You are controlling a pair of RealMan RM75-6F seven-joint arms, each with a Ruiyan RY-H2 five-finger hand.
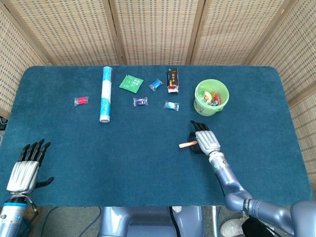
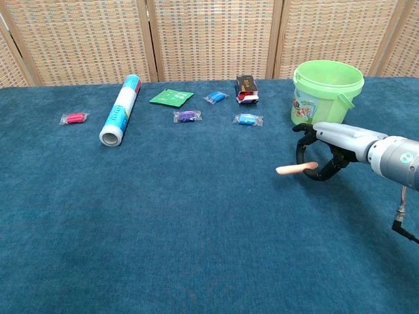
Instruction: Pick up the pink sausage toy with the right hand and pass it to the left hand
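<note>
The pink sausage toy (image 1: 187, 144) (image 2: 295, 169) sticks out leftward, slightly tilted, from my right hand (image 1: 204, 139) (image 2: 326, 152), which pinches its right end between curled fingers just above the blue tablecloth. This is right of the table's centre, in front of the green bucket. My left hand (image 1: 25, 169) hovers at the near left corner of the table with fingers apart and nothing in it. It shows only in the head view.
A green bucket (image 1: 198, 105) (image 2: 327, 91) with small toys stands just behind the right hand. Along the back lie a rolled tube (image 1: 105, 94), a green packet (image 1: 131, 83), a dark box (image 1: 172, 78) and several small wrapped sweets. The table (image 1: 148, 163) has a blue cloth.
</note>
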